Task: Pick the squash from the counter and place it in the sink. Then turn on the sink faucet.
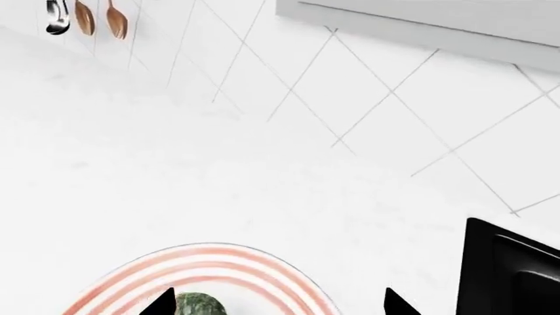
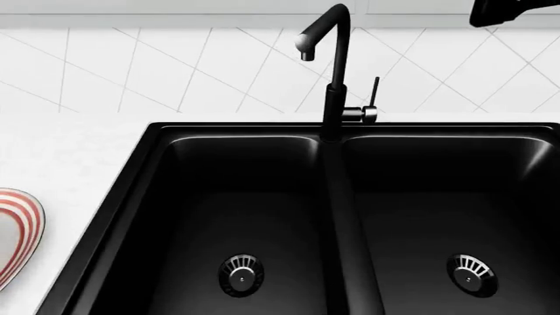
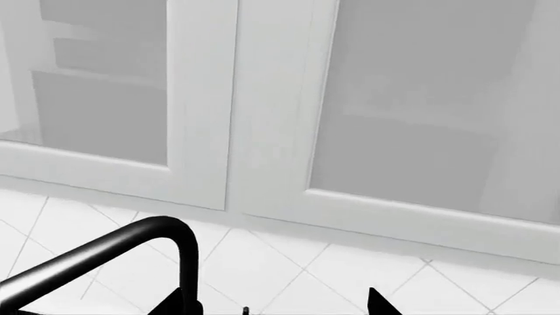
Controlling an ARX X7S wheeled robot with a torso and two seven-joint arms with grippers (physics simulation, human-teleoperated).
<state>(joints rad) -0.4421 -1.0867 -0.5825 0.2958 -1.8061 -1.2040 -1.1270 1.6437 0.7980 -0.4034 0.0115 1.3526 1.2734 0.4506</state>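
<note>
The dark green squash (image 1: 199,305) lies on a red-striped plate (image 1: 262,275) on the white counter (image 1: 175,184). In the left wrist view my left gripper (image 1: 280,307) is open, one fingertip right beside the squash and the other far off it. The head view does not show the squash. The black double-basin sink (image 2: 131,170) fills the head view, with the black gooseneck sink faucet (image 2: 337,72) and its small lever (image 2: 374,95) behind the divider. My right gripper (image 3: 280,305) is open, high up by the faucet's curved spout (image 3: 131,246); a dark part of it shows top right (image 2: 512,10).
The plate's edge (image 2: 18,230) sits left of the sink on the counter. A sink corner (image 1: 507,269) lies near the plate. Utensils (image 1: 88,18) hang on the tiled wall. White glass-front cabinets (image 3: 262,98) stand above the faucet. Each basin has a silver strainer (image 2: 240,274).
</note>
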